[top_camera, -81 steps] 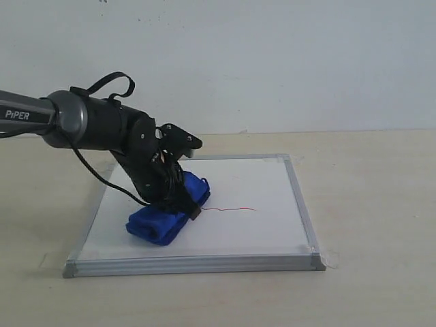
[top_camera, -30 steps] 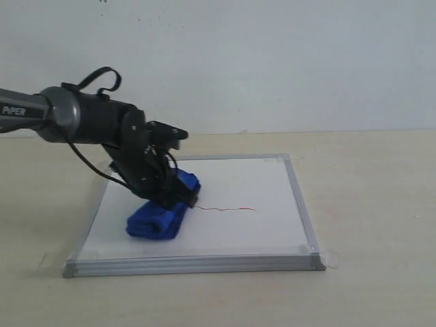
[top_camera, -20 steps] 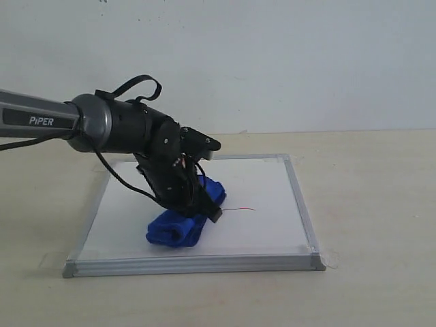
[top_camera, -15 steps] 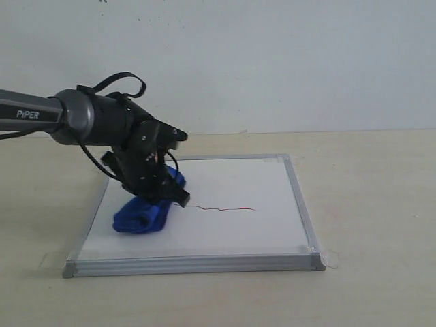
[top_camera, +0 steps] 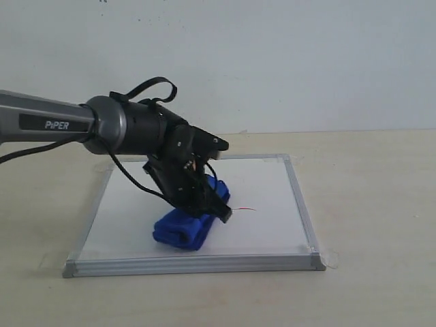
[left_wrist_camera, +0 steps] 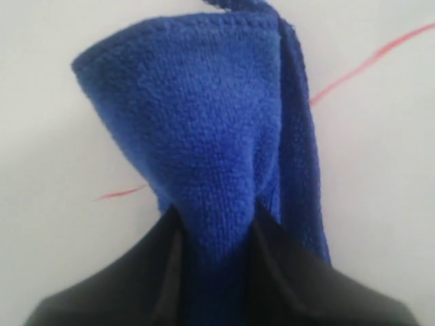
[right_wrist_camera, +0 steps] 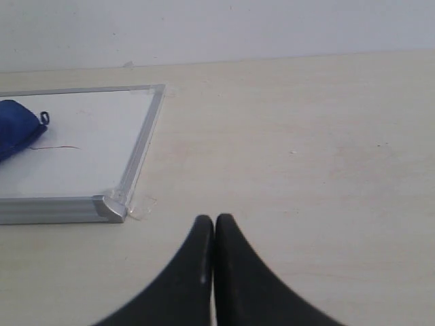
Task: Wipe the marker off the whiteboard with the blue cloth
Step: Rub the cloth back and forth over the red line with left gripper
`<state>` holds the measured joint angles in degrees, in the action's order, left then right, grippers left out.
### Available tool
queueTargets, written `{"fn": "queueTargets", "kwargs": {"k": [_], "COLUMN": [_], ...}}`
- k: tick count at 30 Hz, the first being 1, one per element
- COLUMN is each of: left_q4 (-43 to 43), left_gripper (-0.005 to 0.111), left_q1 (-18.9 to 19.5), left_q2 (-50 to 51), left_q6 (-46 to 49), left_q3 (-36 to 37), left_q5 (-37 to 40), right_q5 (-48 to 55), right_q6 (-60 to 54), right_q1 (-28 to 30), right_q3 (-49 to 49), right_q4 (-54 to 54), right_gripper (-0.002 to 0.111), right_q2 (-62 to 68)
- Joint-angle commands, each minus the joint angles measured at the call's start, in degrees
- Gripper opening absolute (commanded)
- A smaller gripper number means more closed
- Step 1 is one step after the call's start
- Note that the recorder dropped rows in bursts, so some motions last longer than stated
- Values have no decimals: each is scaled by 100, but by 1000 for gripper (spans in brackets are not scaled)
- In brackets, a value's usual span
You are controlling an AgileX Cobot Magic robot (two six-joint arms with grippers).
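Observation:
The whiteboard (top_camera: 269, 228) lies flat on the table, silver-framed. On it rests the blue cloth (top_camera: 182, 229), a rolled royal-blue bundle, with my left gripper (top_camera: 216, 206) shut on its middle. A short piece of the red marker (top_camera: 246, 209) shows just right of the gripper; the cloth covers the rest. The left wrist view has the blue cloth (left_wrist_camera: 211, 142) pinched in my left gripper (left_wrist_camera: 216, 234), with the marker (left_wrist_camera: 367, 62) showing on both sides. My right gripper (right_wrist_camera: 215, 224) is shut on nothing above the bare table, beside the whiteboard (right_wrist_camera: 139, 156); the blue cloth (right_wrist_camera: 13, 129) and marker (right_wrist_camera: 58, 147) lie far off.
The beige table (top_camera: 375, 204) stretches out round the board, with a pale wall behind. A scrap of clear tape (right_wrist_camera: 143, 205) sticks at the board's near right corner. The left arm (top_camera: 68, 126) reaches in over the board's left side.
My left gripper has swept the cloth to the right along the red line from its leftmost spot half a second ago. Less of the line shows now. The right gripper has not moved.

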<state>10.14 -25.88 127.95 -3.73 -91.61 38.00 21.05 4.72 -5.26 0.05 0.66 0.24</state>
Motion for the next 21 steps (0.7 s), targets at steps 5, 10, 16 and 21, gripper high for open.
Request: {"fn": "queueTargets", "kwargs": {"k": [5,10,16,21], "left_q4": [553,1201,464,-829], "left_gripper": [4,4,4,4], "left_q1": [-66,640,902,292], "left_q2": [168,168,181,256], "left_q6": [-421,-1063,-946,495], "left_q3": [25,-70,-110,-110], "left_q5": [-1,562,553,286], "right_q5": [-105,-105,-105,-105], "right_q6": [-21,-21,-12,-12], "right_q1": [13,13,13,13], "right_q3": [-5,-5,-5,-5], "right_q4": [7,7,7,7], "right_gripper": [0,0,0,0], "right_q2": [-24,-24,-24,-24]}}
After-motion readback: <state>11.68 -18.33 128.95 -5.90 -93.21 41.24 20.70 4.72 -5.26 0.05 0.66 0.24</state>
